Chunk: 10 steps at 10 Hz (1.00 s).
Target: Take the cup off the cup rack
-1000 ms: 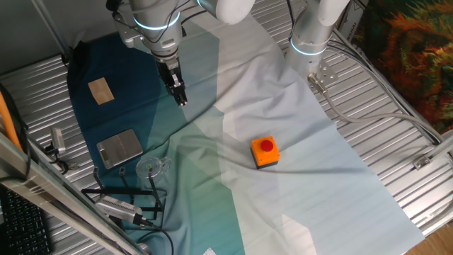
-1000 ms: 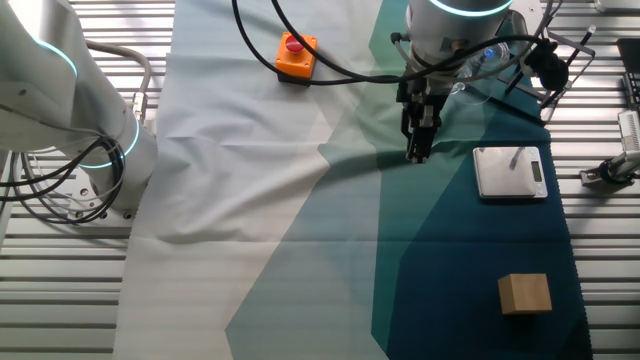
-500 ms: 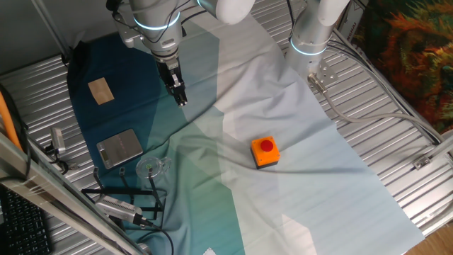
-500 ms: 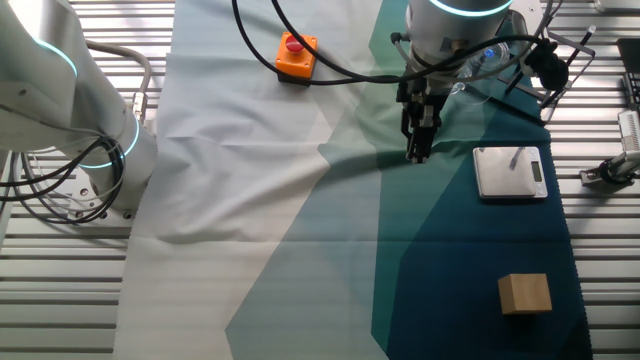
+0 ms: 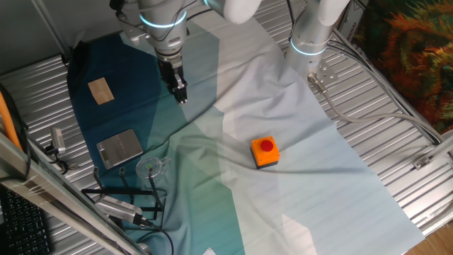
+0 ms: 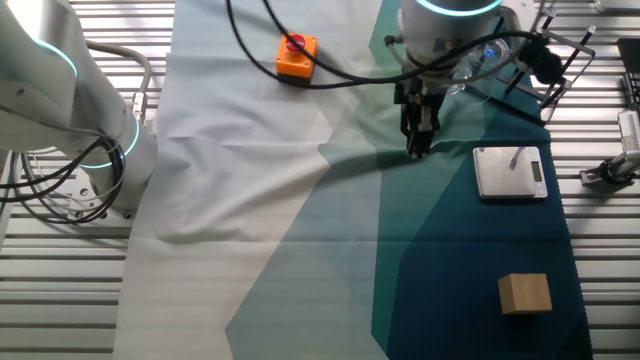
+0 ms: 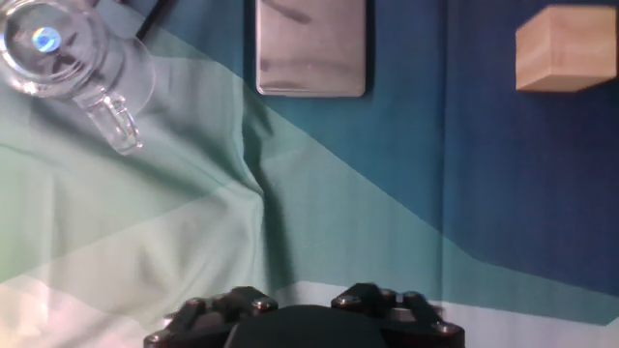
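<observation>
The cup [image 5: 151, 167] is a clear glass with a handle. It sits at the near left on the cloth, at the edge of the black wire cup rack [image 5: 124, 193]. Whether it rests on a prong I cannot tell. The other fixed view shows the cup [image 6: 480, 60] partly behind the arm, next to the rack [image 6: 556, 62]. The hand view has the cup [image 7: 53, 46] at the top left. My gripper [image 5: 182, 96] hangs over the teal cloth, well apart from the cup, its fingers together and empty; it also shows in the other fixed view [image 6: 418, 148].
A flat grey metal square [image 5: 119, 147] lies to the left of the cup. A wooden block [image 5: 100, 90] lies at the far left. An orange button box [image 5: 265, 151] sits mid-cloth. A silver cylindrical tool [image 5: 117, 210] with cables lies by the rack. A second arm's base [image 5: 311, 42] stands at the back.
The arm has shifted slightly, but the gripper tip has hardly moved. The cup and rack have not moved.
</observation>
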Available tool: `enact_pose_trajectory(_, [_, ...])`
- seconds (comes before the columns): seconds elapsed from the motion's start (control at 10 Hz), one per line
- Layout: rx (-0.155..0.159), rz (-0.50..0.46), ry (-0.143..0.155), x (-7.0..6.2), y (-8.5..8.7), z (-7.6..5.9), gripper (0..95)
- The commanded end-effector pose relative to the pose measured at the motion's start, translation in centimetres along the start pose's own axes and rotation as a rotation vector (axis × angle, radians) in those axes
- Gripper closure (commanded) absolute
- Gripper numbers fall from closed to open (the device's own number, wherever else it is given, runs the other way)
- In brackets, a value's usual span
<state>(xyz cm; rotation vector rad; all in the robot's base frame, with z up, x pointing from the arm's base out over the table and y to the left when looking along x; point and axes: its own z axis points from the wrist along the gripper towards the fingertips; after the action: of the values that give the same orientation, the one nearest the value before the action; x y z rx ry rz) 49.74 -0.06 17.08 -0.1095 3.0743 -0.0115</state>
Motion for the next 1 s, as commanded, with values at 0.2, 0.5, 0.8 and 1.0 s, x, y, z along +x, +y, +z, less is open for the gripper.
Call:
enact_pose_trajectory(0.2, [-0.002, 0.0, 0.004, -0.26, 0.04, 0.1, 95.0])
enact_pose_trajectory(0.5, [-0.003, -0.002, 0.004, -0.26, 0.04, 0.1, 95.0])
enact_pose_trajectory(0.8, [-0.003, -0.002, 0.003, -0.26, 0.04, 0.1, 95.0])
enact_pose_trajectory(1.0, [-0.005, -0.027, -0.013, -0.3, 0.03, 0.12, 95.0])
